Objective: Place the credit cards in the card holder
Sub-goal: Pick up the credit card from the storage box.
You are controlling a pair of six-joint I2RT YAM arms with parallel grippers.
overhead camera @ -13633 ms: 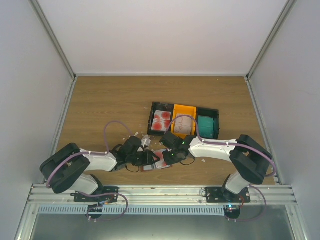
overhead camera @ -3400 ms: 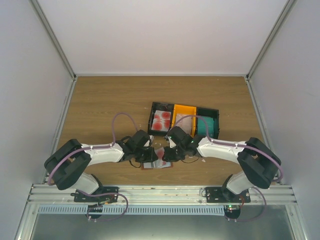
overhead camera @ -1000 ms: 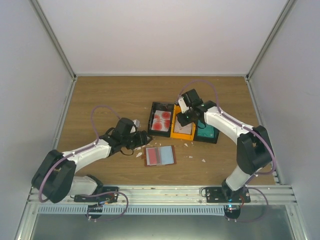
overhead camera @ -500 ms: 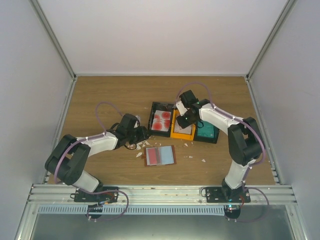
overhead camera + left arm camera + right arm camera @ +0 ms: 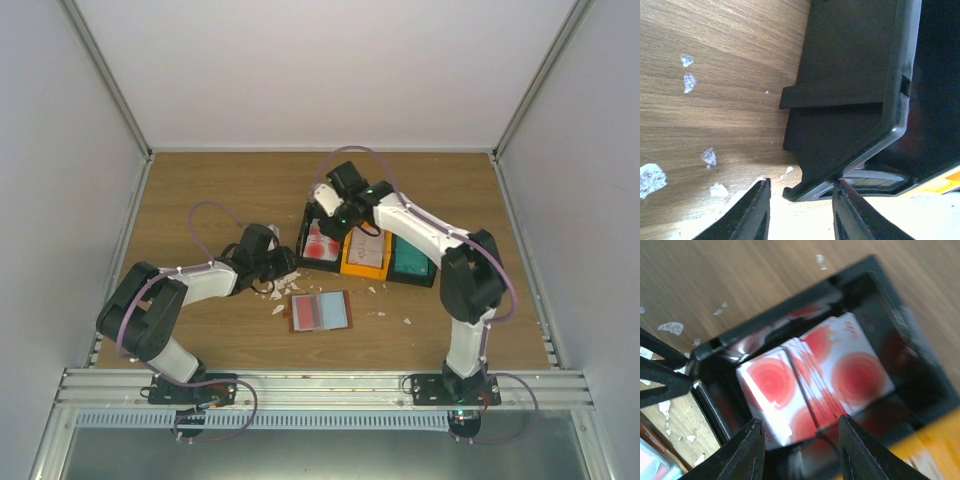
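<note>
Looking out from the arm bases, you meet the card holder [image 5: 320,311] first. It lies opened flat on the wooden table [image 5: 200,200], pockets up, reddish on the left and pale blue on the right, apart from both arms. White scraps [image 5: 277,291] are scattered just beyond it and off to its right.

A little further out, your left gripper [image 5: 281,263] sits low at the near left corner of the left black tray [image 5: 302,235]. In the left wrist view its fingers [image 5: 754,212] are spread and released, with that tray's corner [image 5: 805,192] showing in the gap and nothing clamped. Whether they touch the tray you cannot tell.

Beyond stand three trays side by side. The left black tray holds the red-blotched cards [image 5: 318,245], the orange tray [image 5: 349,262] the pale cards [image 5: 368,250], and the right black tray [image 5: 412,281] the teal cards [image 5: 410,258].

Farthest out, your right gripper [image 5: 328,212] hangs over the left black tray. The right wrist view shows its fingers [image 5: 747,452] wide apart and released, with the stack of red-blotched cards [image 5: 810,385] directly below, slightly fanned, none of them grasped.
</note>
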